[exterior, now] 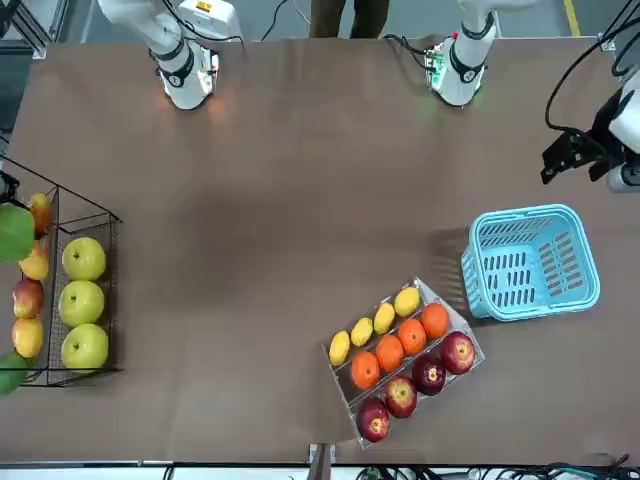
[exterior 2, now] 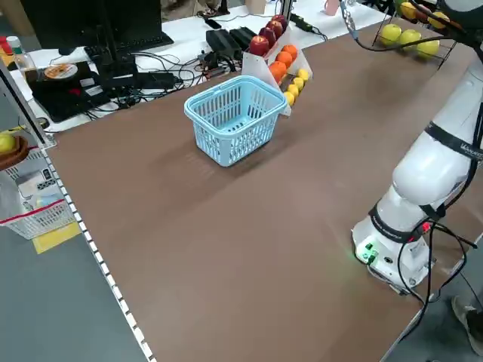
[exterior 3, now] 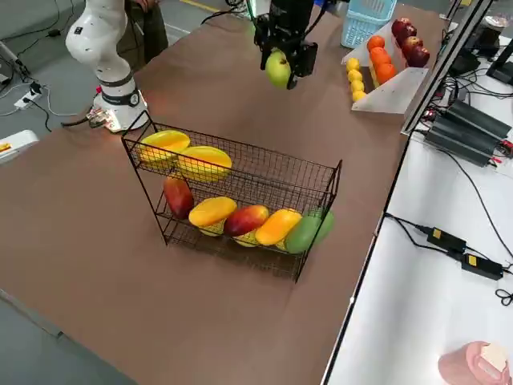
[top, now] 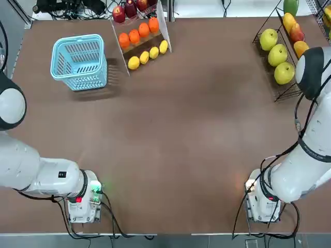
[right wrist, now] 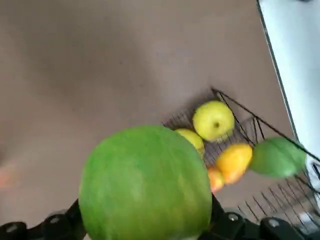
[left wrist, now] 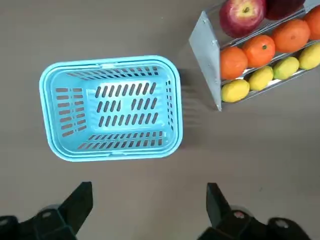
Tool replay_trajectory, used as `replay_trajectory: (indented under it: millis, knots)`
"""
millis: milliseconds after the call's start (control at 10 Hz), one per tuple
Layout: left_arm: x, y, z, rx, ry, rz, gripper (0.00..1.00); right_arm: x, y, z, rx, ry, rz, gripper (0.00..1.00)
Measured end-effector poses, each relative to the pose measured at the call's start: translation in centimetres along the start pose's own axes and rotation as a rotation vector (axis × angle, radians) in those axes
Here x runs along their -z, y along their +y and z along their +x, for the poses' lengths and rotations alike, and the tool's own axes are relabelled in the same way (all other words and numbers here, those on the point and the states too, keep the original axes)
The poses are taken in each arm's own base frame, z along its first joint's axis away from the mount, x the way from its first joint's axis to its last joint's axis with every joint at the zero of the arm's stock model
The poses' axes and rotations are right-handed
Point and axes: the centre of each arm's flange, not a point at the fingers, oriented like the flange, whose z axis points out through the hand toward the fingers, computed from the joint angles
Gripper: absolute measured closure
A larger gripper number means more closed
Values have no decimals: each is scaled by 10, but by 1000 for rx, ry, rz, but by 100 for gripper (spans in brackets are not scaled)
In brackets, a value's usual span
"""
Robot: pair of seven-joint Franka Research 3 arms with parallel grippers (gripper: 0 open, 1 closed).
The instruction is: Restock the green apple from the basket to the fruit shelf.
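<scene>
Green apple (exterior 3: 278, 68) clamped in right claw (exterior 3: 282, 62), seemingly short of fruit shelf (exterior 3: 240, 172)

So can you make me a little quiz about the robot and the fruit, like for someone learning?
1. True or false: the basket has fruit in it.
2. Which gripper holds the green apple? A) the left gripper B) the right gripper
3. Fill in: the fruit shelf shows ___ yellow-green apples on its front tray in the top view.

Key: 1. False, it is empty. 2. B; the left one hangs open over the basket. 3. Three.
</scene>
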Motion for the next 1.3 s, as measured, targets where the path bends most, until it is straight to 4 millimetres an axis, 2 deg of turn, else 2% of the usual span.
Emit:
replay_trajectory:
  millis: [400,800,1000,1300]
  knots:
    - [0,-2,0,3,0,0,0,16,14,-43,33,-150,-93,12]
    - [0,-1,0,1,0,0,0,13,39,-88,79,-173,-186,12]
    - [1,0,0,0,2,0,0,3,52,-95,93,-185,-216,12]
    - [1,-2,0,3,3,0,0,-31,78,-97,96,-221,-236,12]
